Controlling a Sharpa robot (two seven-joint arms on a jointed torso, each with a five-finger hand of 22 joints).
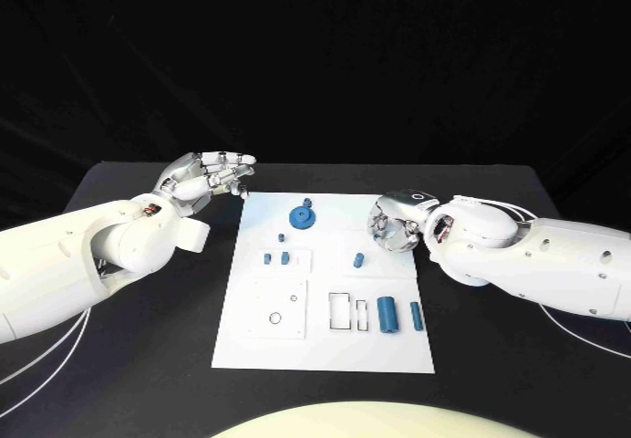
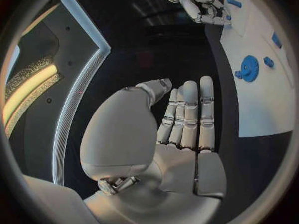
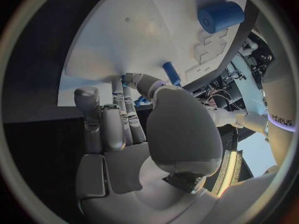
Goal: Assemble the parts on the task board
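Note:
The white task board [image 1: 329, 342] lies in the middle of the black table. At its far end sits a blue gear [image 1: 303, 217], also seen in the left wrist view [image 2: 249, 67]. Small blue pieces [image 1: 275, 258] and a blue peg [image 1: 357, 261] stand mid-board. A thick blue cylinder [image 1: 387, 313] and a thin blue rod [image 1: 416, 316] lie near the front right. My left hand [image 1: 208, 178] hovers off the board's far left corner, fingers straight, holding nothing. My right hand [image 1: 395, 224] hangs over the board's right edge, fingers curled in, its thumb close to the peg [image 3: 171, 73], a small blue piece held at the fingertips.
Rectangular slots [image 1: 348, 310] and a small ring [image 1: 275, 318] mark the board's front half. Black table [image 1: 131, 365] surrounds the board on all sides. Both forearms reach in from the sides, level with the board's middle.

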